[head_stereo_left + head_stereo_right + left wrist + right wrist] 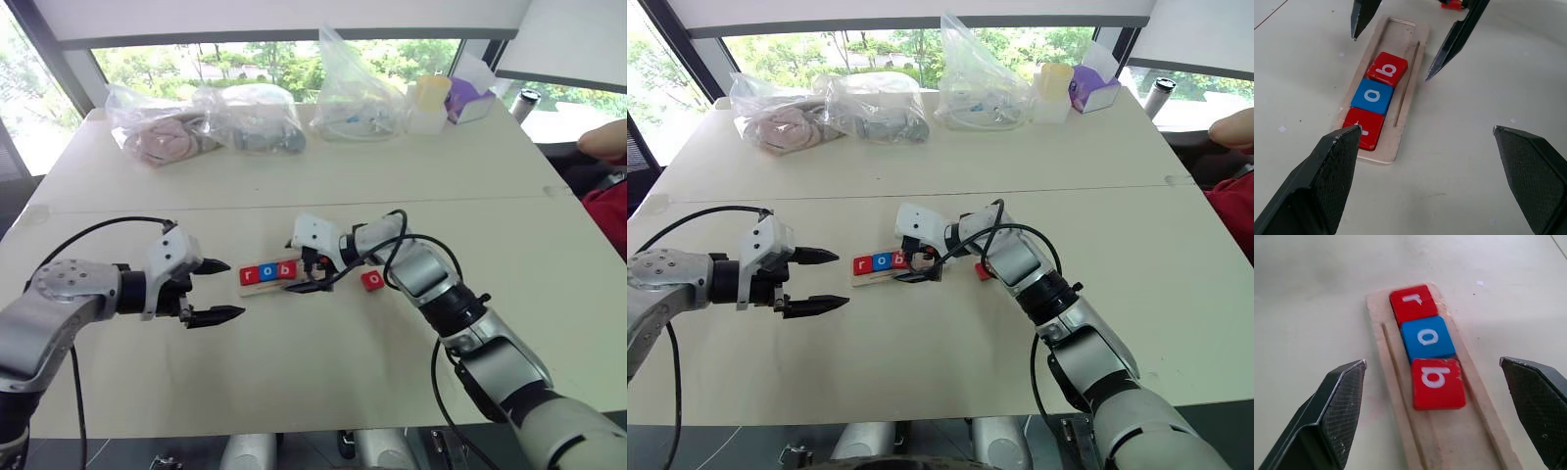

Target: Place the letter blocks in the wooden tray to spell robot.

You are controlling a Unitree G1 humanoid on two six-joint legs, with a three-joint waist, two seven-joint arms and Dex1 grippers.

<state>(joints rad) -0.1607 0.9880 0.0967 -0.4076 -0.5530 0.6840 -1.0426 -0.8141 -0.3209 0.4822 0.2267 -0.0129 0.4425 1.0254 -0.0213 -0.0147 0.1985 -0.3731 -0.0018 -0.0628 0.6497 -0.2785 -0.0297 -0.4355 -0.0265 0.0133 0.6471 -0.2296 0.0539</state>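
Three blocks, r, o, b, lie in the tray mid-table. The right tool gapes empty above them; left tool spread too. Next, fetch the loose red block (grip its edges squarely).

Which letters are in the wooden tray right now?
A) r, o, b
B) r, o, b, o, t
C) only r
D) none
A: the wooden tray holds a red r, a blue o and a red b; the rest of its slot is bare.
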